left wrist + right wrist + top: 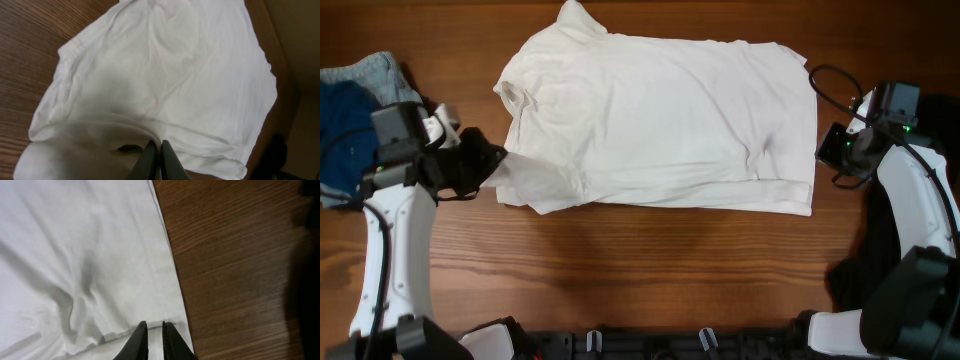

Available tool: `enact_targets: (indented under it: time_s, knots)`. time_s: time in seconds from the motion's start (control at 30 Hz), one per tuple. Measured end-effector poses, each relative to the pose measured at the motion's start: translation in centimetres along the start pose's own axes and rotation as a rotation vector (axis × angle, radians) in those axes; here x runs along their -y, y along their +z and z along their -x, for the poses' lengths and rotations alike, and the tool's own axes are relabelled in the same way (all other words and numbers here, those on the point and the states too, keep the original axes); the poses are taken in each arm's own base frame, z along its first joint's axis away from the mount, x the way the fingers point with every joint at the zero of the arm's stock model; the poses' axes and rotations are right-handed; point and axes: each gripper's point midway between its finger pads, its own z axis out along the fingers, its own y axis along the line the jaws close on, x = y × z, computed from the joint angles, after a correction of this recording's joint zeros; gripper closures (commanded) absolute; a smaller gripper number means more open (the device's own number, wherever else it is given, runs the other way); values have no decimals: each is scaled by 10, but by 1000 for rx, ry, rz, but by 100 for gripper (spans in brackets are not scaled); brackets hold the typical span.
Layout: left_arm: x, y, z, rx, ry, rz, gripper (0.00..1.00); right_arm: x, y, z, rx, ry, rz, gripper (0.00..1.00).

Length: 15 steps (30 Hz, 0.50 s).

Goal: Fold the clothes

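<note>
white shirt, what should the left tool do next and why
Probably lift the left tool and carry its pinch across the white shirt toward the middle. It is shut on the shirt's bunched near-left corner, while the rest lies spread flat on the table, not yet folded.

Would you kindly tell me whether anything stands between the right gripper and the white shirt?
Nothing visible does. The right gripper sits directly over the hem edge of the large white fabric shirt, with only the brown wooden table beside it.
</note>
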Motion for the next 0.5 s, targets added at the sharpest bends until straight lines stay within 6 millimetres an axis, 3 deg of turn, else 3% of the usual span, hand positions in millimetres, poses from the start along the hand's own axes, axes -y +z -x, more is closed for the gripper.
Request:
enact_targets:
  time_s: [0.1,0.23,0.33,0.5]
  knots:
    - [-2,14,-8,-54,-13,11,96,2,6,-25,-115,7,1,77]
    - [-6,16,-12,-75,-30,22,96,0,1,-60,-258,23,19,66]
    - [-6,16,-13,-78,-33,23,96,-3,-1,-68,-293,26,37,55]
    - [-9,15,-19,-102,-52,36,96,-11,-3,-77,-329,75,40,55]
